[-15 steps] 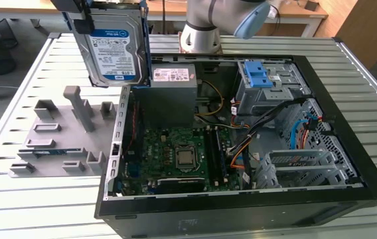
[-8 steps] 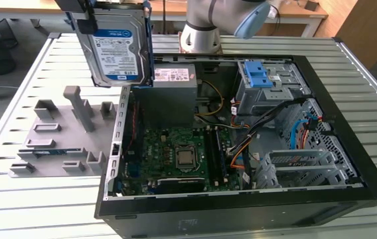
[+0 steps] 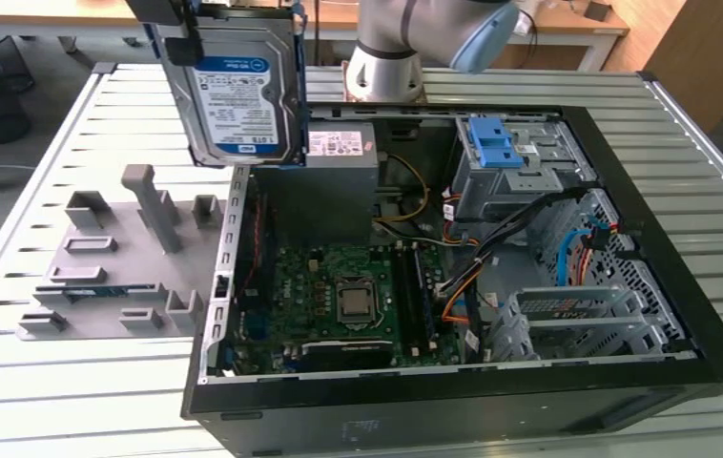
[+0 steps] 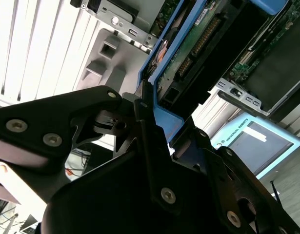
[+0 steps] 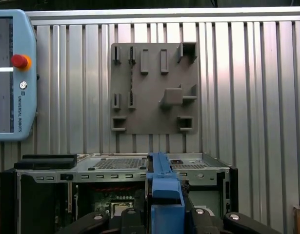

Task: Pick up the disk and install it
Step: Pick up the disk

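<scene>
The disk (image 3: 244, 91) hangs upright in the air at the exterior view's upper left, above the left wall of the open computer case (image 3: 209, 286). It is silver-grey with a white-and-blue label and a blue carrier around it. My gripper (image 3: 186, 31) is shut on its top end. In the second wrist view, the black fingers (image 4: 98, 109) clamp the blue carrier, and the disk's green circuit board (image 4: 198, 44) faces the camera. The first wrist view shows the carrier's blue edge (image 5: 162, 190) between the fingers (image 5: 125, 217), above the case.
Inside the case, a drive cage with blue latch tabs (image 3: 505, 143) sits at the far right, with a grey power supply box (image 3: 336, 157), motherboard (image 3: 349, 296) and cables nearby. A grey fixture plate (image 3: 107, 258) lies beside the case. A teach pendant (image 5: 8, 73) rests on the slatted table.
</scene>
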You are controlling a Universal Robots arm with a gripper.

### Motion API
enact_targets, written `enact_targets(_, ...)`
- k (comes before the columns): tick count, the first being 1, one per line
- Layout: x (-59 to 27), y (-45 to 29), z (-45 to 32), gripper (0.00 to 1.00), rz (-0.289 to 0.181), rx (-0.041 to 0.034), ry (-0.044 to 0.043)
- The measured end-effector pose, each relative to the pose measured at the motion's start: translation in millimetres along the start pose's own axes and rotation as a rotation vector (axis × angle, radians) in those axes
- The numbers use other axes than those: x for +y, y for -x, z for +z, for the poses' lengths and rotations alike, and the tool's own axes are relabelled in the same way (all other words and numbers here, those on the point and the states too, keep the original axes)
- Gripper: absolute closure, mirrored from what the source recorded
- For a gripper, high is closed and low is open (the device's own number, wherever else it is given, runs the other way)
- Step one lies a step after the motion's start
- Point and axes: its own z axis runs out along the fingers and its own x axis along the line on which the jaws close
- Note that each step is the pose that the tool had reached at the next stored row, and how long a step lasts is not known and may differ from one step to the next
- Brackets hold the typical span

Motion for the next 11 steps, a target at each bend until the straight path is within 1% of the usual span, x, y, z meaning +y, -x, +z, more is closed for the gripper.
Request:
enact_targets(3,-8.2,-0.3,-0.1,0.64,0.000,0.0001,0.0002)
enact_targets(5,-10.8,-1.4,0.0,0.64,0.000,-0.0001,0.0000)
enact_targets(7,-11.5,-3.6,0.2,0.64,0.000,0.0000,-0.0004)
enact_targets(8,-11.6,-5.6,0.2,0.64,0.000,0.0001,-0.0015)
enact_targets(11,-11.9,-14.7,0.6,0.64,0.000,-0.0001,-0.0072)
